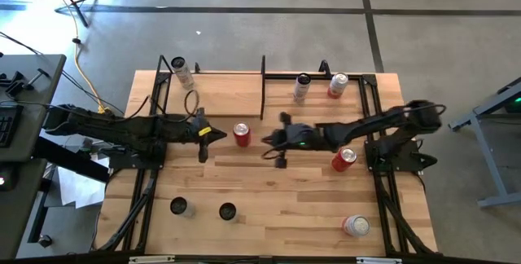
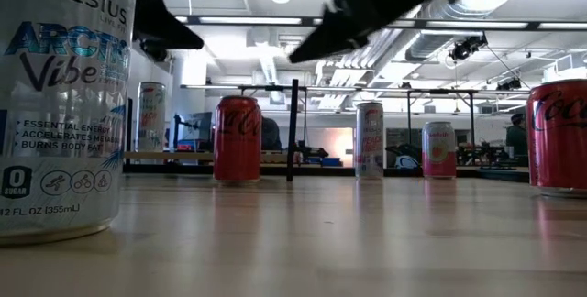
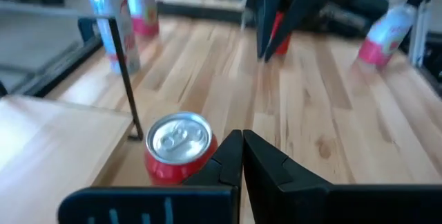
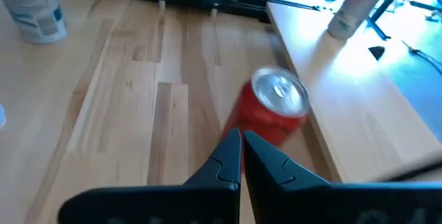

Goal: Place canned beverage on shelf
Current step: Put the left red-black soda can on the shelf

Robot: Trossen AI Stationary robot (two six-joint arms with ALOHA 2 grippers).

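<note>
A red can (image 1: pixel 242 134) stands upright on the table just in front of the shelf (image 1: pixel 216 93), a light-wood board at the far left with black end frames. A slim pale can (image 1: pixel 181 70) stands on the shelf. My left gripper (image 1: pixel 221 135) is shut and hangs above the table just left of the red can (image 3: pixel 178 148). My right gripper (image 1: pixel 267 140) is shut and hangs just right of the red can (image 4: pixel 273 110). In the low view both grippers show high above the red can (image 2: pixel 238 138).
Two cans (image 1: pixel 302 87) (image 1: pixel 337 85) stand at the far right. Another red can (image 1: pixel 343 160) stands under my right arm. Two cans (image 1: pixel 179 207) (image 1: pixel 227 212) stand near the front left, and one can (image 1: pixel 356 226) stands at the front right. The shelf's black upright (image 1: pixel 262 85) stands behind the red can.
</note>
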